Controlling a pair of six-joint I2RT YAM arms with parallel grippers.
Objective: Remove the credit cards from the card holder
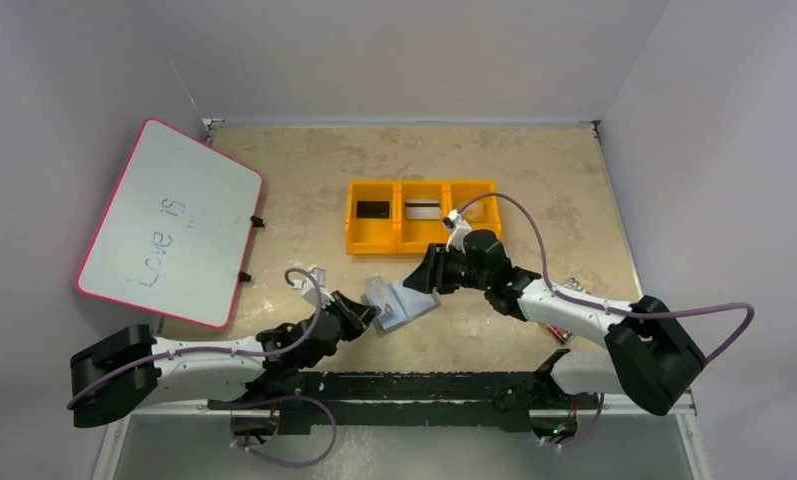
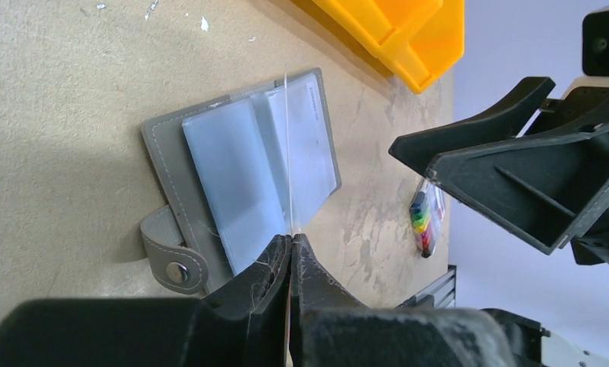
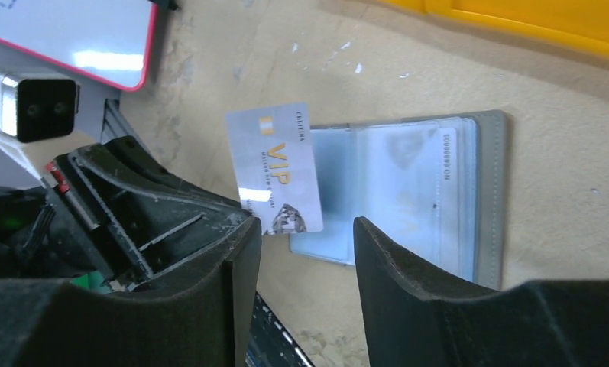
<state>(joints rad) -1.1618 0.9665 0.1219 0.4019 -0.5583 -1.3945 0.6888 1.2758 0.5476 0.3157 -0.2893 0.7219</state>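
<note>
Nearest, the left fingers (image 2: 274, 264) are pinched shut on one corner of a pale VIP card (image 3: 274, 168), holding it out of its pocket, over the near edge of the card holder (image 2: 240, 176). The holder lies open on the bench (image 2: 72, 115), pale pockets up. Print shows through one pocket, but I cannot tell whether another card sits there. Just beyond, the right fingers (image 3: 408, 267) hang apart above the holder, gripping nothing. Farther off, the yellow bin (image 1: 399, 245) has a black card (image 1: 374, 209) in its left compartment and a silver-white card (image 1: 424, 210) in the middle one; the right one holds a pale see-through card. The VIP card is probably light, stiff and slick. A firm pinch across its flat faces, well in from the edge, should carry it, while a loose corner grip could let it pivot or slide out.
</note>
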